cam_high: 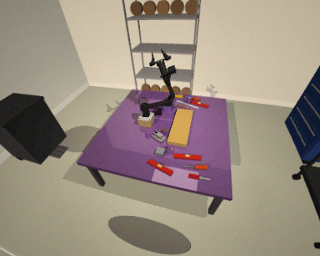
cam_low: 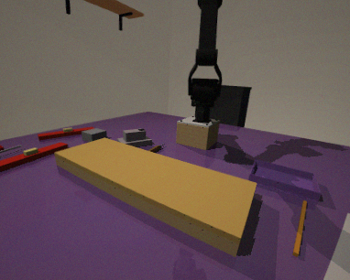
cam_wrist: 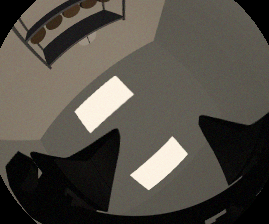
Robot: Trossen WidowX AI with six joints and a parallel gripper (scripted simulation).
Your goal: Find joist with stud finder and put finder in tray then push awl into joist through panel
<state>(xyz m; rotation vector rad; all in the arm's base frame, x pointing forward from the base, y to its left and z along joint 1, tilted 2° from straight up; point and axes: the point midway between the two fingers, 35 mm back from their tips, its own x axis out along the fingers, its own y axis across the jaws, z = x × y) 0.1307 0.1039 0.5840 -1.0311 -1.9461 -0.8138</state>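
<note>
floor panel [cam_high: 181, 127] [cam_low: 159, 183], purple tray [cam_low: 285, 179] near one end, red levels beyond

Seen from the top view, the floor panel [cam_high: 180, 127] [cam_low: 158, 178] is placed on the table [cam_high: 119, 146] [cam_low: 125, 256], right of the arm's mounting block [cam_high: 146, 121] [cam_low: 196, 136]. Two spirit levels are laid before the panel, one farther left. Behind the table, a shelf unit [cam_high: 162, 48] is positioned.

open air around the raised claw [cam_high: 161, 58] [cam_wrist: 159, 125], 2 red levels beyond the yellow panel [cam_high: 181, 127] [cam_low: 155, 188], gap between them
</note>
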